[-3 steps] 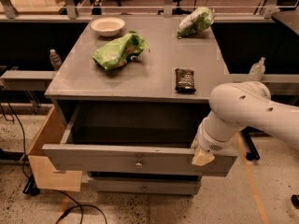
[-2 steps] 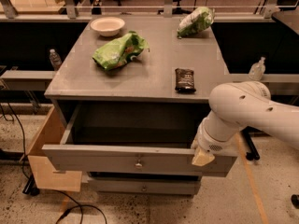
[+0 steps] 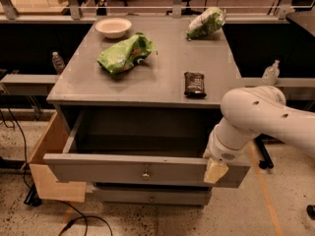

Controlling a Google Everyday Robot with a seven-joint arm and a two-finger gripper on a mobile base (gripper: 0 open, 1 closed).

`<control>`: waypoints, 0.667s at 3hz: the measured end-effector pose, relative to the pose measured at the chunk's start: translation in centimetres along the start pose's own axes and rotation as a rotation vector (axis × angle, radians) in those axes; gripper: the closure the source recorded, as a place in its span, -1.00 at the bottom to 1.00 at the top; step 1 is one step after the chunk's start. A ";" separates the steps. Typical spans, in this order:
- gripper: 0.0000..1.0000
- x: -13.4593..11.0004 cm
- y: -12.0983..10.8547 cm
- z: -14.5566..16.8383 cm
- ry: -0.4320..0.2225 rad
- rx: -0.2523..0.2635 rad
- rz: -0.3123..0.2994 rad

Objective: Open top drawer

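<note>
The top drawer (image 3: pixel 113 168) is pulled well out of the grey cabinet. Its flat grey front carries a small round metal knob (image 3: pixel 145 172) at the centre, and its deep grey box looks empty. My gripper (image 3: pixel 215 170) hangs from the white arm (image 3: pixel 261 117) at the right end of the drawer front, well right of the knob. A tan pad shows below its white body.
On the cabinet top (image 3: pixel 157 80) lie a green chip bag (image 3: pixel 125 53), a white bowl (image 3: pixel 113 27), a second green bag (image 3: pixel 205 22) and a dark snack bar (image 3: pixel 195 84). A lower drawer (image 3: pixel 150 196) sits under the open one. A cardboard box (image 3: pixel 49 166) stands at the left, cables on the floor.
</note>
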State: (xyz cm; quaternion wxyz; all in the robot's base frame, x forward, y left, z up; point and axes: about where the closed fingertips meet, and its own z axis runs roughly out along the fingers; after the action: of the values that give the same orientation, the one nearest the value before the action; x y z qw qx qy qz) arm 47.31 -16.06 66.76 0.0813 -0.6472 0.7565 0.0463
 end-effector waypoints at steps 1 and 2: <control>-1.00 0.0 0.0 -0.1 0.001 0.001 -0.001; -1.00 0.0 -0.2 -0.6 -0.002 0.009 -0.010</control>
State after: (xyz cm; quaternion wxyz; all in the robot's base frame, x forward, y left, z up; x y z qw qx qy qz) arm 47.51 -16.25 67.33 0.0852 -0.6504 0.7536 0.0434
